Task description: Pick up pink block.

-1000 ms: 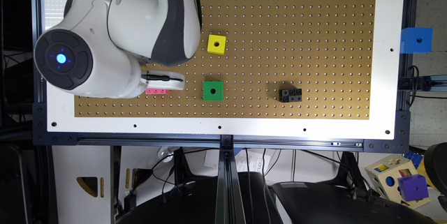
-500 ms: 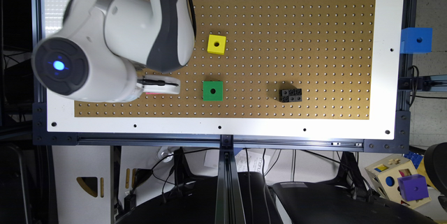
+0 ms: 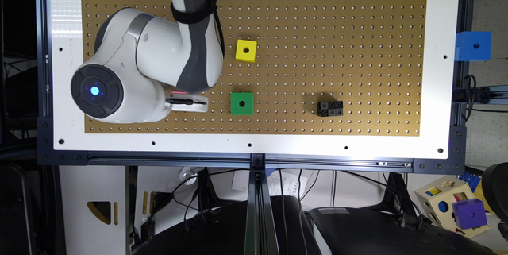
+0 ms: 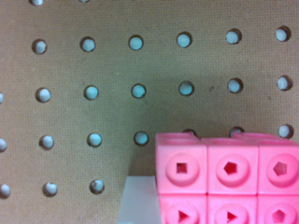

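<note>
While a second ago the pink block point(image 3: 180, 93) lay as a plain pink strip on the lower side of the white tool point(image 3: 186, 103) in the exterior view, it now shows as a thin pink sliver on that part's upper side, tucked under the arm's grey link, and the round hub of the arm has swung toward the exterior view's right and lower in the picture. The wrist view has the block point(image 4: 229, 177) large and very close, its studded faces sharp, with one white finger point(image 4: 138, 200) lying right against its side. The other finger is out of frame, so whether the tool is pinching the block or merely spread around it cannot be told. The block still rests on the pegboard worktop point(image 3: 317, 28) and is not lifted off it. The green cube point(image 3: 241, 103) sits near on the exterior view's right, and the black brick point(image 3: 330, 108) lies well apart. The shift probably means the tool is settled about the block, so the grasp looks close, with the lift not yet done.
</note>
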`<control>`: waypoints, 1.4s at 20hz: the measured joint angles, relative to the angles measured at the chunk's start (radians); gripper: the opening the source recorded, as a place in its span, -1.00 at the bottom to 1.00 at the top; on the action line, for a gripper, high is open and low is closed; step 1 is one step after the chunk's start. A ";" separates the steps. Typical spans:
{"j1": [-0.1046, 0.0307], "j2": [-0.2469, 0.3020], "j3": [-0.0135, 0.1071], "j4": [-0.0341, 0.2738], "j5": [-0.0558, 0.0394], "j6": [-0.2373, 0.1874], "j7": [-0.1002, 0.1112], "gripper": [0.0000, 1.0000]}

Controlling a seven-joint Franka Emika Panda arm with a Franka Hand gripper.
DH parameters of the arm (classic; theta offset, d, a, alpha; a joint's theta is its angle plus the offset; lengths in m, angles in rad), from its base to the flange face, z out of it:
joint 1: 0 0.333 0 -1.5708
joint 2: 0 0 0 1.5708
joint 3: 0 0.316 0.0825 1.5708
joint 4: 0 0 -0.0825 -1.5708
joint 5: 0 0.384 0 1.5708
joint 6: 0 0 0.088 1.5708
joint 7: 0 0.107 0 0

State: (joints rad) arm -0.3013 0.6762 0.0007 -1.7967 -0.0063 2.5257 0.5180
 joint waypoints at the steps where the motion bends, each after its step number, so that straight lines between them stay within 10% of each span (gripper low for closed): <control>1: 0.000 0.000 0.000 0.000 0.0000 0.000 0.000 -1.00; 11: 0.000 -0.008 0.002 0.000 -0.0005 -0.010 -0.001 -1.00; 28: 0.000 -0.193 0.004 0.000 -0.0006 -0.205 -0.002 -1.00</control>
State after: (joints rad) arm -0.3015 0.4834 0.0044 -1.7971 -0.0069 2.3208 0.5161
